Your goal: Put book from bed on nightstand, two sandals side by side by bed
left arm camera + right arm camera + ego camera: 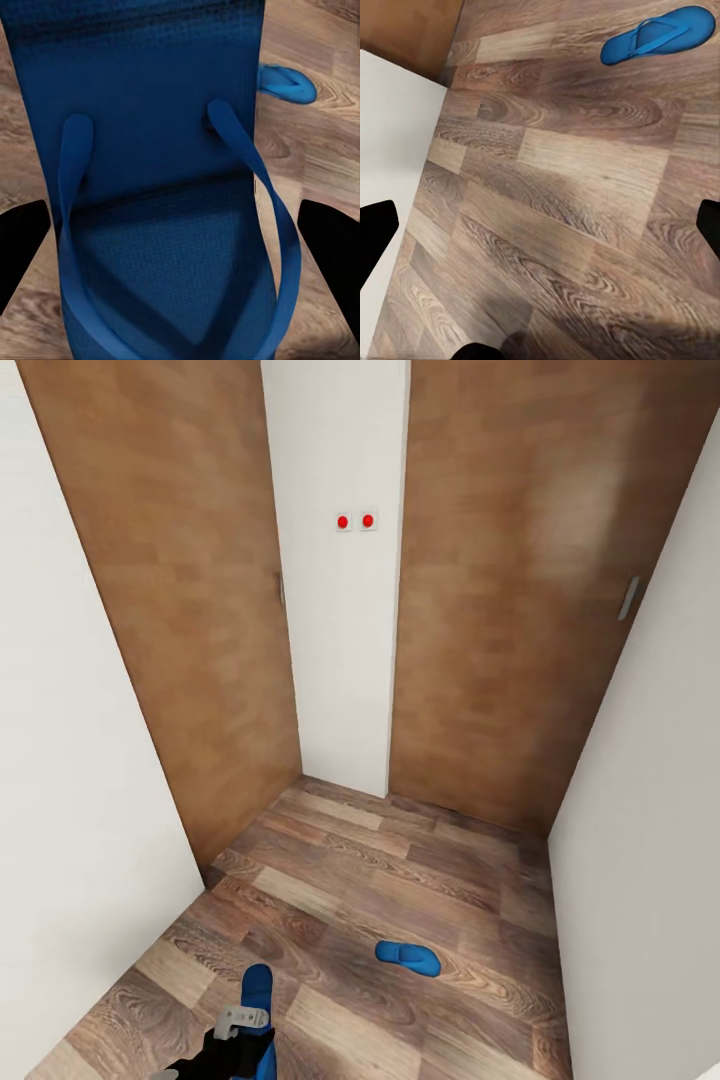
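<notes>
Nearest: left gripper (243, 1028) over one blue sandal (161, 187), fingers spread either side of it; whether they clamp it is unclear. Squeezing the sole's edges evenly would suit. Farther: second sandal (408, 957) on the plank floor (340, 860). Right gripper (540, 225) open, empty. Left wrist view reveals the straps (259, 184).

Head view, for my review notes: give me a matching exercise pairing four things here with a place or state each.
Things:
1. sandal near the left end effector
2. second sandal
3. two red-dotted wall switches
4. right wooden door

Places or states:
A. lying alone on open floor
B. on the white strip between the doors
C. bears a pale handle
D. at the picture's lower edge, under the left arm

Pairs: 1-D, 2-A, 3-B, 4-C
</notes>
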Robot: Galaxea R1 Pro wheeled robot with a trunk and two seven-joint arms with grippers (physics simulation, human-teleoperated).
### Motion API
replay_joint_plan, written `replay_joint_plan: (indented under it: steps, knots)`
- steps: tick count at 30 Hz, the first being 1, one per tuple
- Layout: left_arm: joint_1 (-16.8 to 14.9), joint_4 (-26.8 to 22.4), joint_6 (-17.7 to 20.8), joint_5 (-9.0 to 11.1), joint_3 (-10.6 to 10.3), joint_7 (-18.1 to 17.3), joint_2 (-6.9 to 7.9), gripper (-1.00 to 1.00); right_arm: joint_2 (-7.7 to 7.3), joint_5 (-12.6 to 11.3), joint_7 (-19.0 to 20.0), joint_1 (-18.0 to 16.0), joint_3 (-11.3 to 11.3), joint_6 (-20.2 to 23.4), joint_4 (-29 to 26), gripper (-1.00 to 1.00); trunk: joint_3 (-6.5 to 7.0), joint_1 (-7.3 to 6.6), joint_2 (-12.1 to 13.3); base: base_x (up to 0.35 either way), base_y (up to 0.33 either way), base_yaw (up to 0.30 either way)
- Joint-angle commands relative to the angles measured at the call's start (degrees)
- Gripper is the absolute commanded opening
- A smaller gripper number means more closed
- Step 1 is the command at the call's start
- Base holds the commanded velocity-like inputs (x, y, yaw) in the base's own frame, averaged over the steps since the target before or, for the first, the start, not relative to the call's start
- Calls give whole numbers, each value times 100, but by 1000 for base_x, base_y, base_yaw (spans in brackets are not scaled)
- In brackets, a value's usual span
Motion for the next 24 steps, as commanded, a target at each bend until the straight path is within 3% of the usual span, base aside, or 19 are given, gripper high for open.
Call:
replay_joint_plan:
  steps: [1, 12, 19, 24]
  knots:
    - [-5, 1, -24, -60, 48, -23, -4, -100, -2, 33, 16, -3, -29, -38, 6, 100, -6, 0, -2, 129, -158, 272]
    - [-5, 1, -24, -60, 48, -23, -1, -100, 0, 33, 16, -3, -29, -38, 6, 100, -7, 0, -2, 182, -193, 84]
    - [-5, 1, -24, -60, 50, -23, 0, -100, 6, 33, 19, -3, -29, -38, 6, 100, -7, 0, -2, 40, -38, 6]
    - [-5, 1, -24, -60, 49, -23, 0, -100, 9, 33, 16, -3, -29, -38, 6, 100, -7, 0, -2, 2, -2, 190]
